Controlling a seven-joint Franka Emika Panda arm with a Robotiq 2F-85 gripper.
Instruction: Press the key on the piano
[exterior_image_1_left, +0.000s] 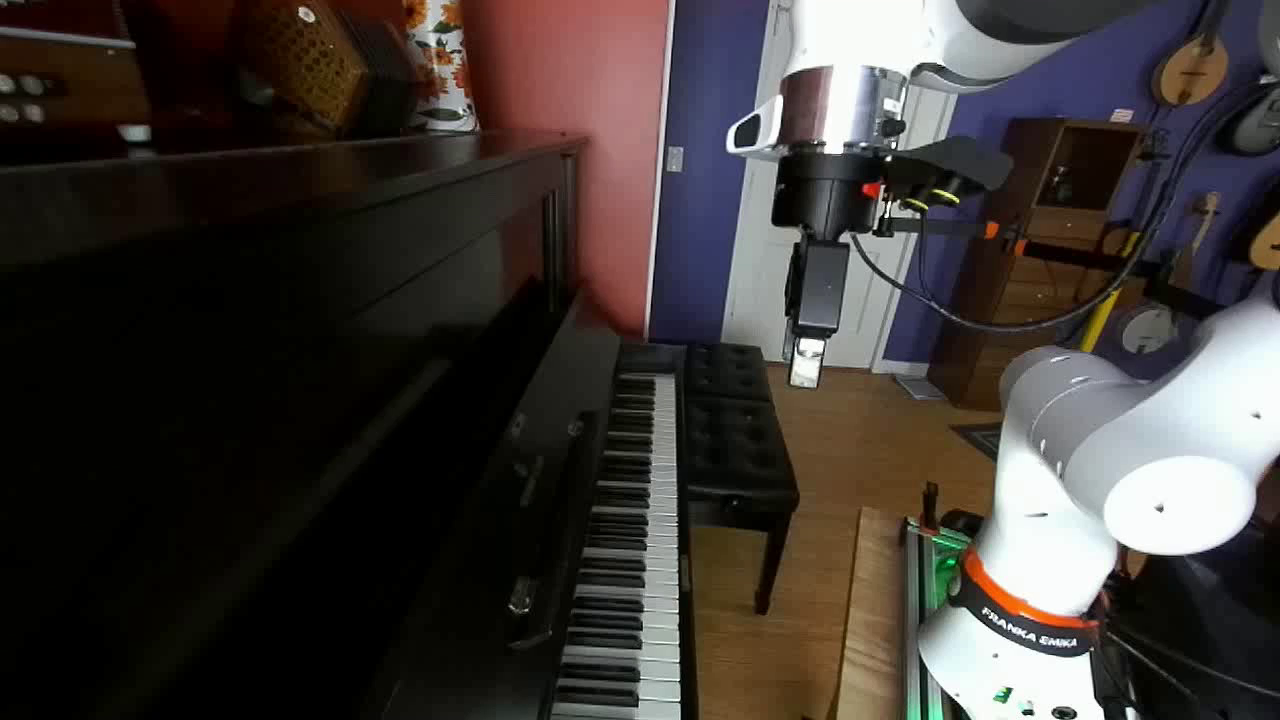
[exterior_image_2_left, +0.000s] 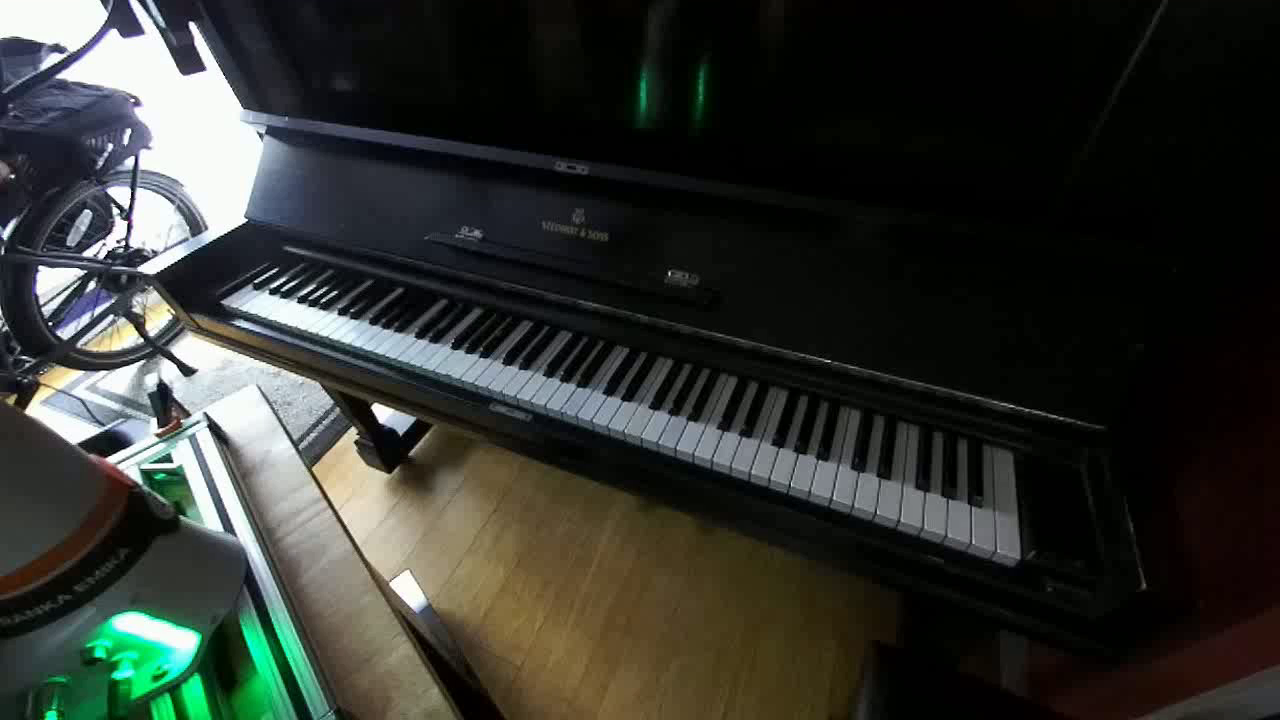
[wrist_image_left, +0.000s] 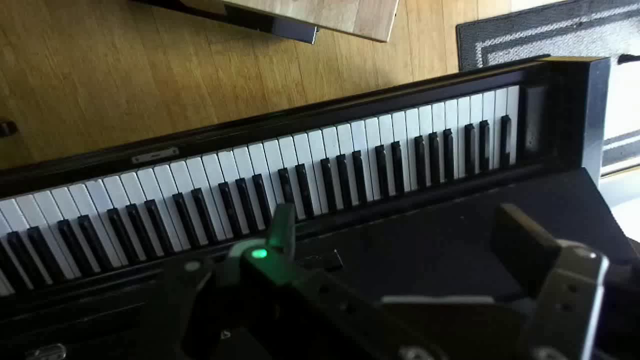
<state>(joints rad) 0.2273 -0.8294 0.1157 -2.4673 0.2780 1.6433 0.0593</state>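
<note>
One arm (exterior_image_1_left: 1140, 430), in an exterior view, holds the pincer (exterior_image_1_left: 806, 362) pointing down, higher than the keys (exterior_image_1_left: 657, 530) of the piano (exterior_image_1_left: 340, 400), which stands along the left. Their row's long axis runs into the distance, the bench (exterior_image_1_left: 737, 440) beside its far part. Edge-on there, the pincer's gap cannot be told.

In an exterior view the arm's base (exterior_image_2_left: 110, 590) sits at lower left; the keys slant from upper left to lower right, and the pincer's fingers show at the top left edge.

In the wrist view the fingers (wrist_image_left: 282, 227) stand wide apart, holding nothing, their gap roughly along the row. The keys lie past them, toward the top; one finger hides some inner key ends, the other part of the fallboard (wrist_image_left: 425, 245). The press probably calls for a shift toward the row, then down.
</note>
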